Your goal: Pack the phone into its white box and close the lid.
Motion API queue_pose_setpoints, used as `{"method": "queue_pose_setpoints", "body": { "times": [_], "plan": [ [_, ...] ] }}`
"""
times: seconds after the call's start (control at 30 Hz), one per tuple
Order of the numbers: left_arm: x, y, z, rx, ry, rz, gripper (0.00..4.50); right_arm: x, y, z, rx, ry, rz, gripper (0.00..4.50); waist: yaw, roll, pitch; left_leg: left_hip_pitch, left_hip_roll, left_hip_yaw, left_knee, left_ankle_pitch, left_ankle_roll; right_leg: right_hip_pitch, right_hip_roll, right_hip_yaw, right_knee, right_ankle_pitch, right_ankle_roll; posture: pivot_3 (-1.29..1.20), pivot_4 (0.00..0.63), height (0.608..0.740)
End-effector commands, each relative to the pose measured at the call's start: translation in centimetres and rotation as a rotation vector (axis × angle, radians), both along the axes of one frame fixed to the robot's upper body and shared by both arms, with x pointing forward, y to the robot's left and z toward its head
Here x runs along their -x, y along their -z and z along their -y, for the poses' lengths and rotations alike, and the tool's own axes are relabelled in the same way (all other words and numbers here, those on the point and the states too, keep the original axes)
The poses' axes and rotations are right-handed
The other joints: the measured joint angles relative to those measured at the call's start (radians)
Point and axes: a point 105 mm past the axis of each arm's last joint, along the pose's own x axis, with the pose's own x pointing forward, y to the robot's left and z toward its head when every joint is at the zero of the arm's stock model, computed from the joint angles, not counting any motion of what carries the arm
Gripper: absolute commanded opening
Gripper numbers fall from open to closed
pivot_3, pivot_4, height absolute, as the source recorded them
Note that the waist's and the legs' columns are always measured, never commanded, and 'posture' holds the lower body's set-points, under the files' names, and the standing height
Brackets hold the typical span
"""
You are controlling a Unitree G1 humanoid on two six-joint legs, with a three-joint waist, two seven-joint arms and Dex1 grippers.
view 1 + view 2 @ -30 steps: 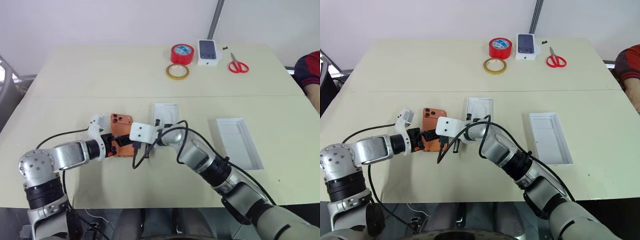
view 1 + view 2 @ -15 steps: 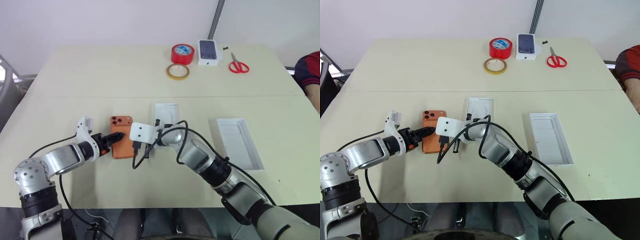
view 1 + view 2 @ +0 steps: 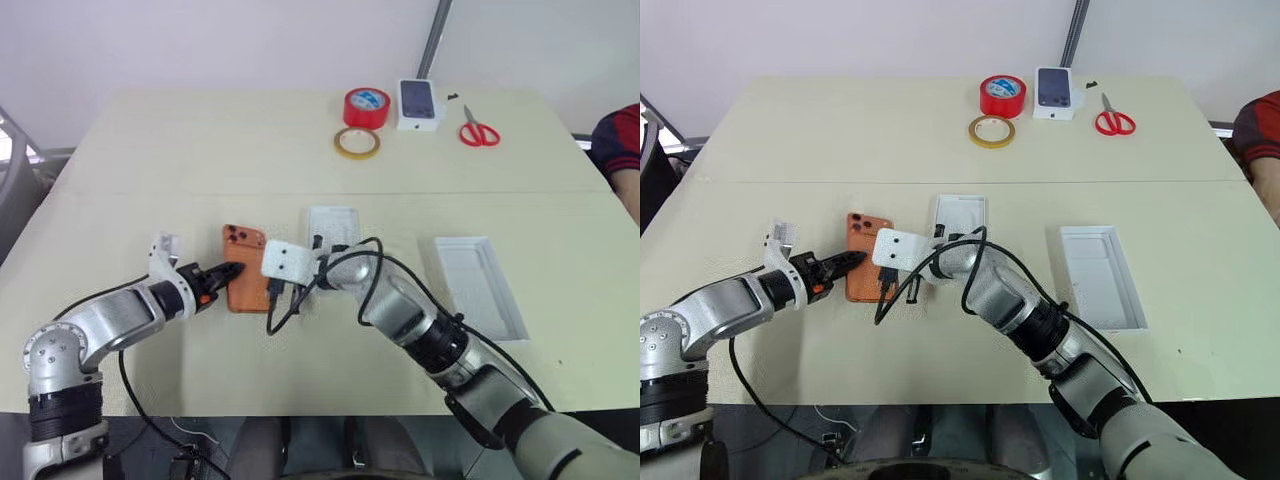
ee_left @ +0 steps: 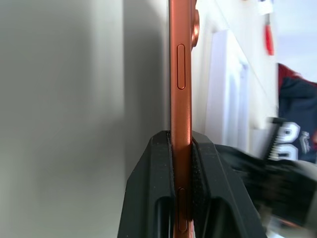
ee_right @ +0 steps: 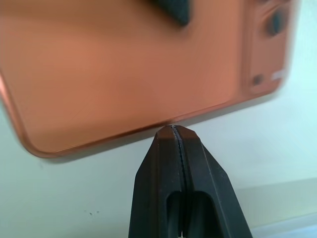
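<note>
Left gripper (image 4: 181,148) clamped on the long edge of the slim copper-orange phone (image 3: 245,281), camera block at the far end. Right gripper (image 5: 175,133) pinched together, empty, tips touching the phone's opposite edge. Deep white rectangular lid (image 3: 478,283) well to the right of the right gripper.

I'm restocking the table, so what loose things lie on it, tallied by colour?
Red: 2, tape roll and scissors
Yellow: 1, tape ring
Orange: 1, phone
White: 3, carton, insert, lid
Total: 7
</note>
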Motion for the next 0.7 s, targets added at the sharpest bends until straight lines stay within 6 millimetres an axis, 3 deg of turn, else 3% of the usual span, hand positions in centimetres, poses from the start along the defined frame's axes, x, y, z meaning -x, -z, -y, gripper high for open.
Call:
{"method": "queue_pose_setpoints", "body": {
  "times": [0.03, 0.17, 0.33, 0.53, 0.7],
  "plan": [
    [-0.6, -3.3, 0.7, 0.079, -0.004, 0.106, 0.05, 1.2, -5.4, 1.0, -0.192, -0.044, 0.055, 0.0, 0.005, 0.0, 0.0, -0.001, 0.0, 0.0, 0.0, 0.0, 0.0, 0.0, 0.0, 0.0, 0.0, 0.0, 0.0, 0.0, 0.15, 0.74],
    [-1.8, -5.1, 2.3, 0.077, 0.024, 0.162, 0.05, 2.5, -8.1, 4.8, -0.295, -0.083, 0.089, 0.0, 0.01, -0.001, 0.001, -0.001, -0.001, 0.0, 0.0, 0.0, 0.001, 0.001, -0.001, -0.001, -0.002, 0.0, 0.0, 0.0, 0.15, 0.74],
    [-3.6, -6.2, 5.7, 0.109, 0.092, 0.194, 0.05, 2.1, -8.9, 10.0, -0.348, 0.03, 0.014, 0.0, 0.016, -0.002, 0.001, 0.0, -0.002, 0.0, 0.001, -0.001, 0.002, 0.003, -0.001, -0.001, -0.003, 0.0, 0.0, 0.0, 0.15, 0.74],
    [-5.8, -4.8, 9.9, 0.1, 0.18, 0.151, 0.05, 1.7, -7.7, 15.0, -0.32, 0.199, -0.017, 0.0, 0.005, -0.002, 0.001, 0.0, -0.001, 0.001, 0.0, -0.001, 0.001, 0.003, 0.001, 0.0, -0.003, 0.0, 0.0, 0.0, 0.15, 0.74],
    [-6.5, -3.9, 11.4, 0.1, 0.218, 0.127, 0.05, 2.7, -6.4, 17.7, -0.291, 0.285, -0.044, 0.0, 0.003, -0.002, 0.001, 0.0, 0.0, 0.001, 0.001, 0.0, 0.001, 0.003, 0.002, 0.0, -0.003, 0.0, 0.0, 0.0, 0.15, 0.74]
  ]
}}
